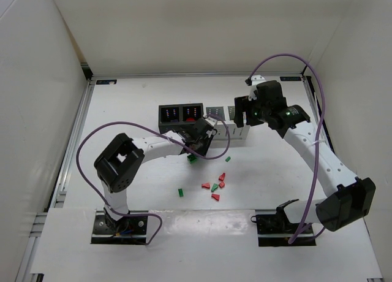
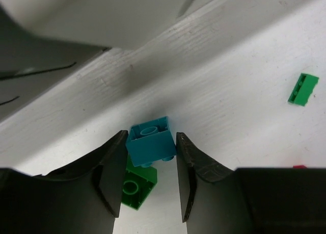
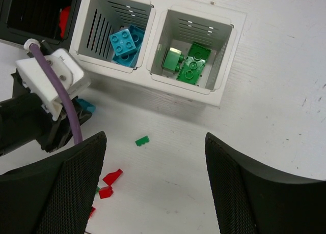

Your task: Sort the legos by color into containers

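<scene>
Left gripper (image 2: 151,138): jaws closed against both sides of teal brick (image 2: 149,141). Brick rests on table (image 2: 234,101), touching green brick (image 2: 135,187). Right gripper (image 3: 155,140): open, empty, above white containers (image 3: 157,56) holding teal legos (image 3: 125,43) and green legos (image 3: 189,65). Red legos (image 1: 215,185) loose on table.

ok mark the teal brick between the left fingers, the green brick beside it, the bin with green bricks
teal brick (image 2: 151,145): left wrist view, side face
green brick (image 2: 135,188): left wrist view, studded top
white bin (image 3: 204,33): right wrist view, slotted inner wall
</scene>
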You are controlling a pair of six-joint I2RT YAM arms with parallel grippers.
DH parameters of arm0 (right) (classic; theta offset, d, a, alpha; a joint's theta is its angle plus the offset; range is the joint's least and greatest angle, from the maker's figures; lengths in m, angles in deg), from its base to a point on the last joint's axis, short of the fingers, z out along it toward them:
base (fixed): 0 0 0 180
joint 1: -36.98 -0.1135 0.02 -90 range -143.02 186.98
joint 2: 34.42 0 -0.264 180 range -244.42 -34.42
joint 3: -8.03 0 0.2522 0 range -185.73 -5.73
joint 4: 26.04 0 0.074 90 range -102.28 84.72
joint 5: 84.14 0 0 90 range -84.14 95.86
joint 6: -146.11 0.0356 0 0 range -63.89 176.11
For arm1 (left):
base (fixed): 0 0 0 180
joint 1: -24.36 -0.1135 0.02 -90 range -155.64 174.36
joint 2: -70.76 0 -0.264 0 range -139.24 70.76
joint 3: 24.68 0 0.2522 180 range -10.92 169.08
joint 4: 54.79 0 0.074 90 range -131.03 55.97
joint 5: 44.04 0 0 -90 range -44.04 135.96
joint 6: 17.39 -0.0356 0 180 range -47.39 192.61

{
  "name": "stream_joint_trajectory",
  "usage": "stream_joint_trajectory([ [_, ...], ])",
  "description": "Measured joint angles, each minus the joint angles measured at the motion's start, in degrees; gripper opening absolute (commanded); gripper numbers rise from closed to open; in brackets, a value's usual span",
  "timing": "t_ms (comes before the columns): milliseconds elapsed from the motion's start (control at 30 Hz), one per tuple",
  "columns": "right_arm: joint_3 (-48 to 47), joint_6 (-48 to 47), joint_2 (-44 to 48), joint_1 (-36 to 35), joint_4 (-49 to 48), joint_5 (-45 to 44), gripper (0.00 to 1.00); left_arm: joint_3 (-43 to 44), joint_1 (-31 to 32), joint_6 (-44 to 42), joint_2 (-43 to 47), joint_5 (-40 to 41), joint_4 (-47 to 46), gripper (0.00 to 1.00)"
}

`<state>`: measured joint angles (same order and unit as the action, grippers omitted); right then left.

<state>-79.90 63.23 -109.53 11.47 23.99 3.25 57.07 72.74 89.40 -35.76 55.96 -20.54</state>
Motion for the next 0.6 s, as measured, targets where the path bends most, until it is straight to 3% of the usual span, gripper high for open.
stream_joint_trajectory([
  [233,1.7,1.1,2.4,1.0,-1.0,-1.1,0.80,0.4,2.1,-2.6,10.8,0.5,4.4,0.46],
  [367,5.5,2.1,7.7,3.7,-1.5,-1.5,0.82,6.3,2.0,-5.1,17.1,1.4,3.9,0.47],
  [467,6.9,3.0,10.4,5.7,-2.3,-2.0,0.82,13.4,0.6,-6.7,16.0,1.4,2.5,0.46],
  [600,7.4,3.6,11.2,6.4,-3.4,-2.2,0.83,23.5,-1.4,-8.0,8.2,1.4,2.2,0.46],
])
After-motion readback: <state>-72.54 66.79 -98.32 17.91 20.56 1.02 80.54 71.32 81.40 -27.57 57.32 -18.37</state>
